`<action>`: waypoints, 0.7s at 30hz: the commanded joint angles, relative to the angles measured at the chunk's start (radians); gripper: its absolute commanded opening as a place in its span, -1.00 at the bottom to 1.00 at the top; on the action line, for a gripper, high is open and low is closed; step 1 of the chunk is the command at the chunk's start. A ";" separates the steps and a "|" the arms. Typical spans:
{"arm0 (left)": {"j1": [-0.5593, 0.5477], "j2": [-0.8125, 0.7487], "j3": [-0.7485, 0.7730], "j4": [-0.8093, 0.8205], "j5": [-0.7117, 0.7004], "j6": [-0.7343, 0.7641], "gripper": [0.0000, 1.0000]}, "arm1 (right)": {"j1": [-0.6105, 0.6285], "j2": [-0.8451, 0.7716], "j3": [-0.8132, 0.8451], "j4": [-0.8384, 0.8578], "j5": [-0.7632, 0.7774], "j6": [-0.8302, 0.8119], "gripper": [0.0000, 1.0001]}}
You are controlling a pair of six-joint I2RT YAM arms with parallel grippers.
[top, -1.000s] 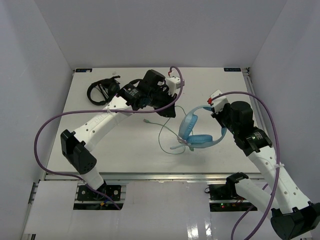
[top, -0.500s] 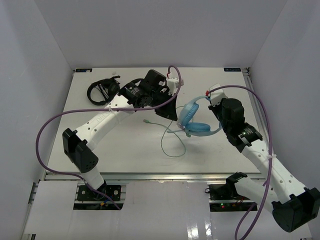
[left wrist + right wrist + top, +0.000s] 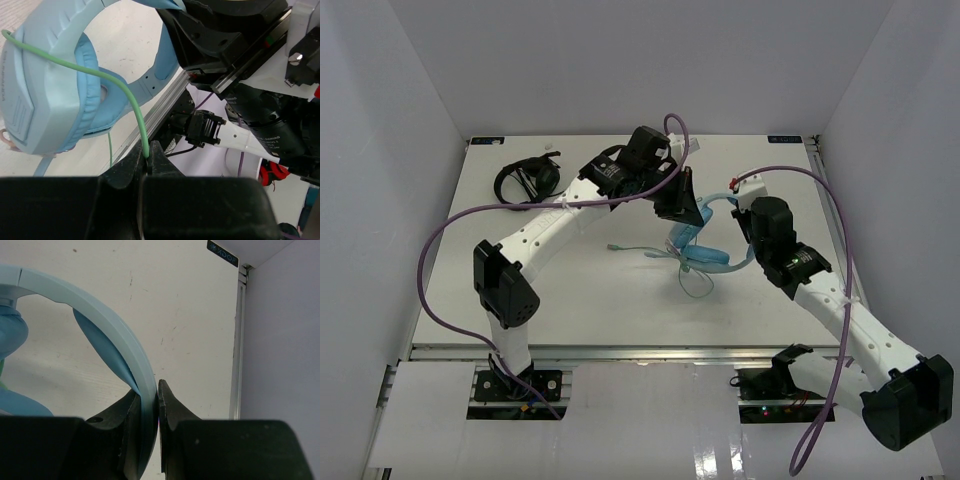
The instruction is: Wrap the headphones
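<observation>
Cable-winding step, both arms engaged. My right gripper (image 3: 150, 390) is pressed together on the headband (image 3: 100, 325) of the light blue headphones (image 3: 705, 255), one finger on each face of the band, and carries them over the middle-right of the worktop (image 3: 570, 290); from the top view they appear lifted clear of it, though contact at the lowest ear cup cannot be ruled out. My left gripper (image 3: 149, 160) is pinched on the pale green cable (image 3: 120, 85), which rises from between the fingertips and arcs across the outer face of the nearer ear cup (image 3: 45, 100). The headphones thus sit between my two grippers, just beside the left one and held by the right. Below them a slack loop of cable hangs down, and the free end trails leftward across the worktop. I judge the wrap to be at an early turn, since most of the cable remains loose. The next move calls for carrying the pinched cable around the headphones under light tension while the right gripper holds the headband steady, then re-gripping further along the slack. The black headphones (image 3: 525, 182) lie well apart at the far left and play no part.
</observation>
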 commanded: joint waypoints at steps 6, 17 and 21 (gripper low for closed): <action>-0.044 -0.093 -0.080 0.080 -0.088 -0.064 -0.90 | -0.041 0.065 0.116 0.040 -0.010 0.343 -0.85; -0.109 -0.139 -0.179 0.158 -0.249 -0.063 -0.15 | -0.090 0.155 0.274 -0.041 -0.166 0.510 -0.85; -0.141 -0.159 -0.210 0.168 -0.320 -0.045 -0.02 | -0.115 0.169 0.307 -0.055 -0.200 0.533 -0.85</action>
